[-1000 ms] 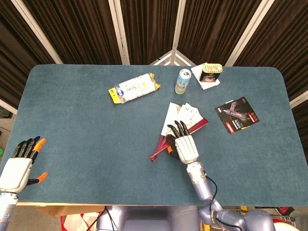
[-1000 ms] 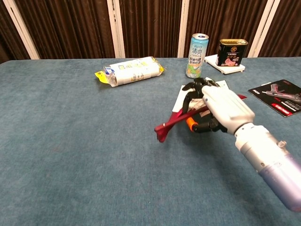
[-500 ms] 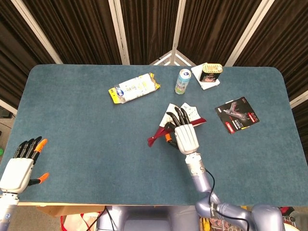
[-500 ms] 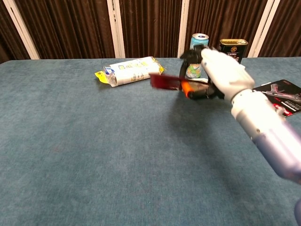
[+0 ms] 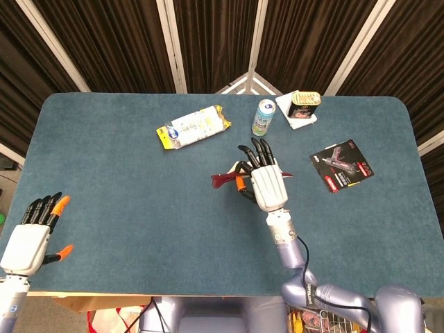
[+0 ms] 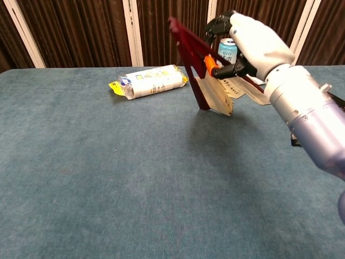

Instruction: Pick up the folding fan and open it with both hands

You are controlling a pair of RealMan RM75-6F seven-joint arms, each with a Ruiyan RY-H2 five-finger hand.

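- Gripping the folding fan (image 6: pixel 207 81), the right hand (image 6: pixel 253 43) holds it in the air above the middle of the blue bench (image 5: pixel 125 187), fingers (image 5: pixel 255 151) curled around the dark red ribs.
- Seen from the chest view, the fan is partly spread, its pale paper leaf hanging below the hand and one red guard stick slanting up to the left.
- Hovering over the near left corner of the bench, the left hand (image 5: pixel 31 236) holds nothing, its fingers wide apart.
- Lying further back are a white snack packet (image 5: pixel 194 127), a drinks can (image 5: pixel 263 116), a tin (image 5: pixel 304 104) on a white pad, and a carded tool pack (image 5: pixel 342 166) to the right.
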